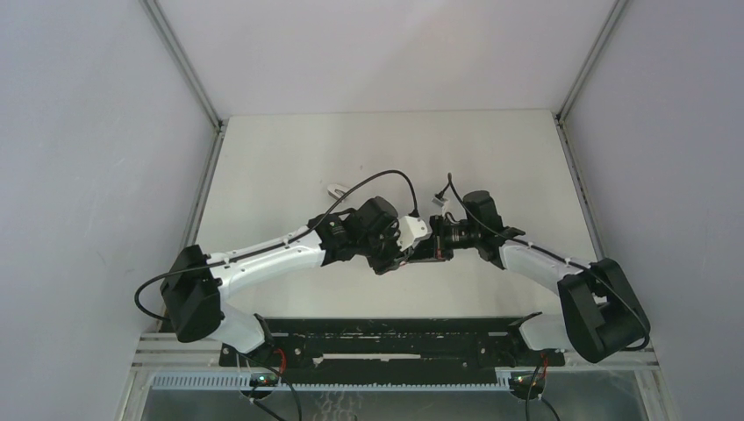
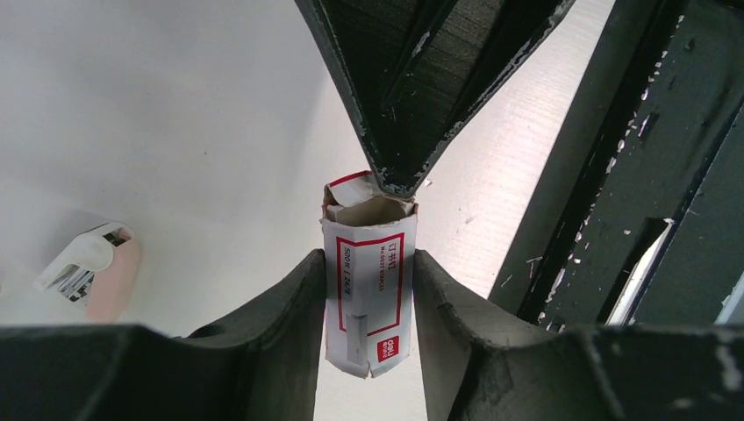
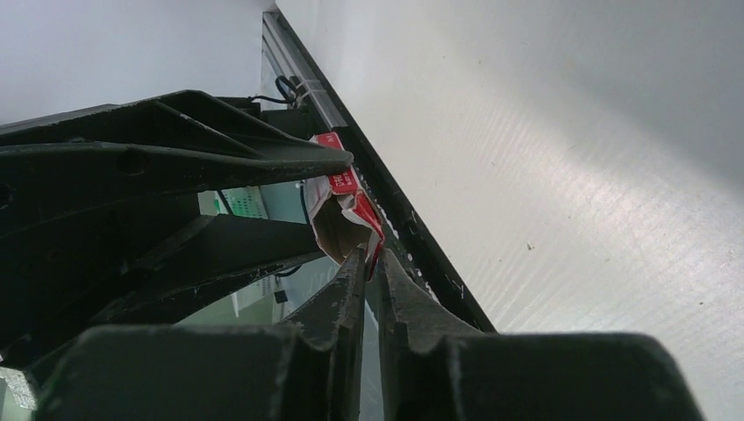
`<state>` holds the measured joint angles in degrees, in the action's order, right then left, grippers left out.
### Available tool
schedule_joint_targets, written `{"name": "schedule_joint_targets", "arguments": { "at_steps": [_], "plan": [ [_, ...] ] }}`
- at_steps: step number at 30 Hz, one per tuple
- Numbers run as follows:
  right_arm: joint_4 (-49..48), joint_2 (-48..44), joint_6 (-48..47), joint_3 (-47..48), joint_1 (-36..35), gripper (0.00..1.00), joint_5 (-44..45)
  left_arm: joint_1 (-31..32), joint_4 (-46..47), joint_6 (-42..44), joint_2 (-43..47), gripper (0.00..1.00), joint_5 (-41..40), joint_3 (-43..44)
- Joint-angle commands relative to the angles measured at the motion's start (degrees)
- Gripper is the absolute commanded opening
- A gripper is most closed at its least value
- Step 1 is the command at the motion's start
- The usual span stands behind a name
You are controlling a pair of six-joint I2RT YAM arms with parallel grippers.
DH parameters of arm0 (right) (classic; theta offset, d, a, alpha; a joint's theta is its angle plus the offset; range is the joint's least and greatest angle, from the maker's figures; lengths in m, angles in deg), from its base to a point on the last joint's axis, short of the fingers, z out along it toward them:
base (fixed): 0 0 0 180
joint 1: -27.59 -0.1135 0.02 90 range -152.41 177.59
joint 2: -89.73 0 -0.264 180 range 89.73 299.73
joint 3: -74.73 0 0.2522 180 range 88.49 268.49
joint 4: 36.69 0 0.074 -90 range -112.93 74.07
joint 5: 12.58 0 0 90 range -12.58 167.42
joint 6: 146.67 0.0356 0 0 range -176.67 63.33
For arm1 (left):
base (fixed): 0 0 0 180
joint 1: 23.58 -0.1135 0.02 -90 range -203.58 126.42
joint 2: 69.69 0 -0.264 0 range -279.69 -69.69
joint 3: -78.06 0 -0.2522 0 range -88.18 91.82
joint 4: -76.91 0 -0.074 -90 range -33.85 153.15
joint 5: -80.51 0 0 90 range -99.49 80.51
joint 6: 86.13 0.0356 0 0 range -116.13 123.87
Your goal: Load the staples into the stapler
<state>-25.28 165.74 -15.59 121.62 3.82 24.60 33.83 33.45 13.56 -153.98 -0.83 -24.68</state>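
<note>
Nearest the arm bases, the left gripper [image 2: 368, 261] holds a small white box [image 2: 368, 309] with a red label. Its two fingers press on the long sides, and the box is lifted clear of the table [image 1: 289, 158]. The open end of the box faces away from the left wrist. There the right gripper [image 3: 370, 260] meets it, its fingers drawn to a thin slit and nipping the torn edge or flap at the box's mouth.

The step in hand appears to be opening the box to get at its contents, one arm steadying it while the other works the flap. The staples themselves do not show in any view. The mouth shows only a brownish hollow, so it cannot be told whether the strip sits deeper inside. Most likely it does.

The next move probably calls for a careful pull on the flap without crushing the thin card. The right fingers would then have to reach inside, or the box be tipped, so that the strip slides out under control rather than scattering.

Farther out, close behind the left arm, the stapler [image 2: 90, 267] lies on the table, white and pale pink. From here it cannot be told whether its tray is open, and no staples are seen in it, so loading has not yet begun.
</note>
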Motion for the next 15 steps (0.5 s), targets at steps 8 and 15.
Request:
{"name": "schedule_joint_targets", "arguments": {
  "at_steps": [8, 15],
  "plan": [
    [-5.44, 2.2, 1.51, 0.36, -1.01, 0.15, -1.04, 0.84, 1.83, 0.97, 1.7, 0.43, 0.22, -1.17],
    [-4.97, 1.99, 0.75, 0.36, -1.0, 0.0, 1.63, 0.95, 1.83, 0.96, 0.71, 0.43, -0.49, -1.26]
  ]
}}
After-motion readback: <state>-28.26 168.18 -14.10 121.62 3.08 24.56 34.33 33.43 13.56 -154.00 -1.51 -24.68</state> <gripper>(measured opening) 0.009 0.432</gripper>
